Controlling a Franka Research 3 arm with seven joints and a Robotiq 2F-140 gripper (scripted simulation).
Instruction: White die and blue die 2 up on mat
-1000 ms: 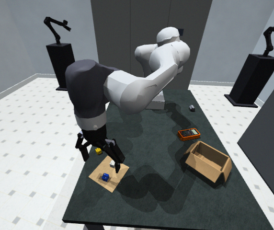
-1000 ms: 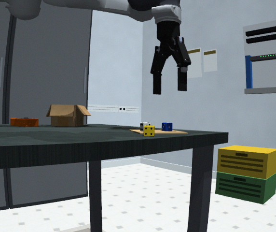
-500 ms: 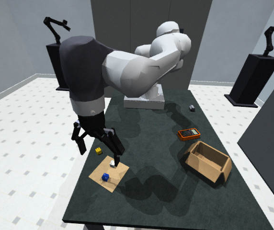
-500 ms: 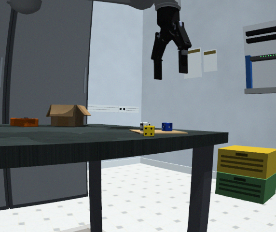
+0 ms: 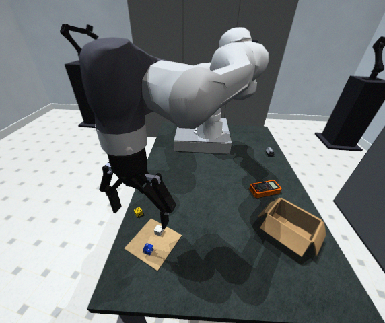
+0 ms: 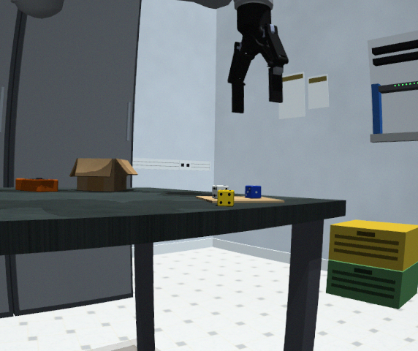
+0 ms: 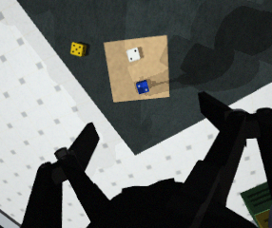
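The tool (image 5: 140, 219) (image 6: 256, 106) (image 7: 145, 117) is spread wide, pinches nothing, and hangs well above the worktop (image 5: 213, 208) (image 6: 107, 211) (image 7: 92, 73). The white die (image 5: 158, 230) (image 6: 216, 189) (image 7: 133, 54) and the blue die (image 5: 147, 248) (image 6: 253, 191) (image 7: 142, 86) rest apart, both fully on the mat (image 5: 166, 239) (image 6: 271, 199) (image 7: 119, 76) and apparently flat. The yellow die (image 5: 138, 211) (image 6: 226, 197) (image 7: 78, 48) lies beside the mat, on the worktop. Two pips show on the white upper face; the blue upper face also appears to show two. The required state therefore appears reached, and no further grasp should be necessary; keep the tool clear. Should correction be required, treat each die as a light, rigid cube, unlikely to deform but easily displaced. Take hold across two opposite vertical faces at mid-height, pads parallel to those faces, with modest force. A grip on edges or corners could twist the die or let it slip. Leave the yellow die untouched to preserve its number.
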